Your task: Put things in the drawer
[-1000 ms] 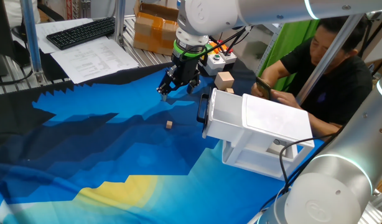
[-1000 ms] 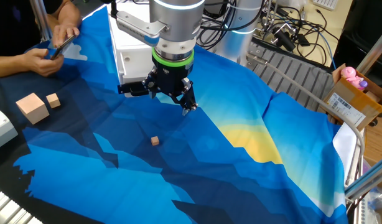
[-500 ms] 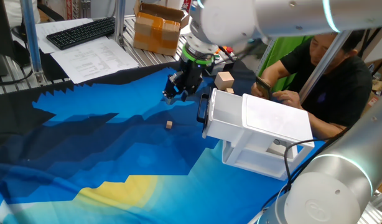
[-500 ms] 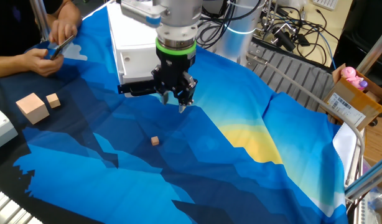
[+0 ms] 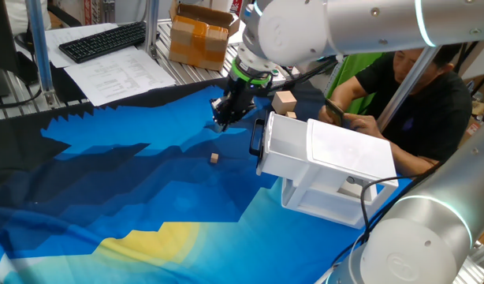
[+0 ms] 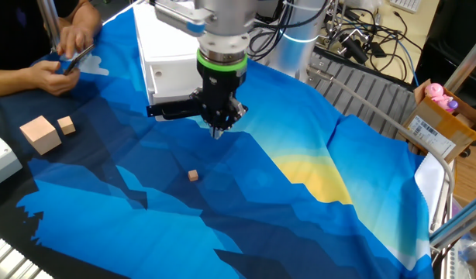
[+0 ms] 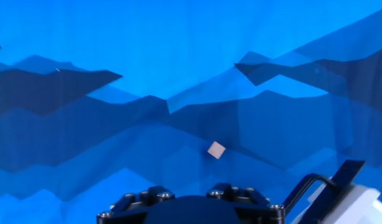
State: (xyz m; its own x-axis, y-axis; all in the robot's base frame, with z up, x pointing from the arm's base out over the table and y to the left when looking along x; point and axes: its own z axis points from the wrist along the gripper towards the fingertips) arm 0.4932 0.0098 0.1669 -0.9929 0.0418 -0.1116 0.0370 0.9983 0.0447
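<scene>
Brown cardboard box (image 6: 433, 124) bears a white barcode label.

Layout on the cloth-covered table

A tiny cube (image 5: 214, 158) lies alone on the cloth (image 5: 132, 205), in front of the drawer (image 5: 285, 146), whose handle (image 5: 258, 136) faces it. The drawer stands pulled out of the small cabinet (image 5: 336, 177). The gripper (image 6: 217, 132) hangs above the cloth between cube and drawer front, apart from both. Two larger wooden blocks (image 6: 48, 132) sit side by side near the cloth's edge, beside the drawer and well apart from the cube. A cardboard box (image 5: 196, 35) and a keyboard (image 5: 100, 41) lie beyond the cloth. A person (image 5: 411, 87) sits behind the cabinet.
</scene>
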